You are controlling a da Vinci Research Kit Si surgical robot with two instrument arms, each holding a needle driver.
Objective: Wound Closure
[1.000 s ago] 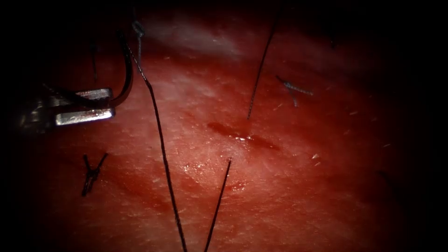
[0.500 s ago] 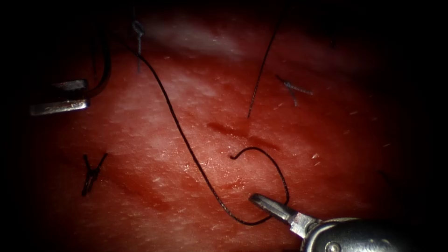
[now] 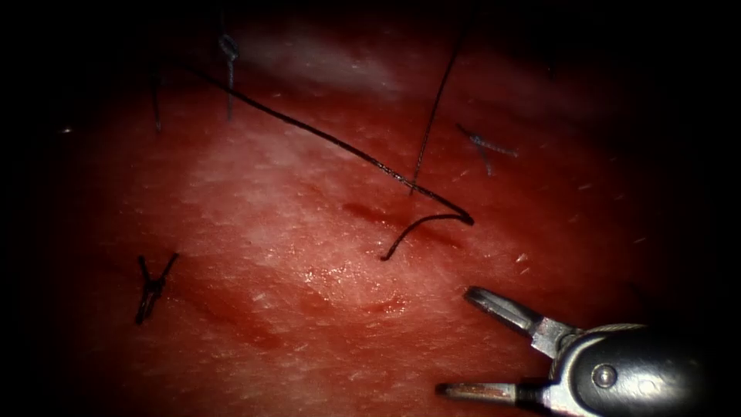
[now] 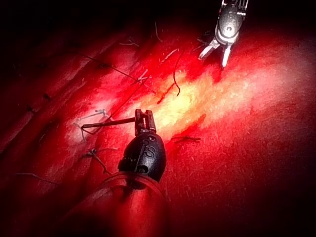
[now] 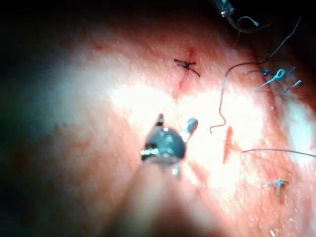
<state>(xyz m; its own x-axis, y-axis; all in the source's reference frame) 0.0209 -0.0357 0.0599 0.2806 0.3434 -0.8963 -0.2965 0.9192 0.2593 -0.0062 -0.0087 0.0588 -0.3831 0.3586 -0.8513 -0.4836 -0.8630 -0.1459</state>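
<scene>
A dark tied knot [image 3: 152, 287] with splayed cut ends is lying well left of the cut [image 3: 401, 226]. A pale knot [image 3: 228, 48] is sitting high on the left, a pale cut end [image 3: 485, 144] is resting right of the cut, and red fluid [image 3: 231, 320] is showing as a darker patch beside the dark tied knot

Right tool [image 3: 471, 344] shaft cut off

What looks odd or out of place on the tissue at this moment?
The thread lies across the tissue and enters it beside the cut. The right tool holds nothing, jaws open. The left tool holds the needle.
</scene>
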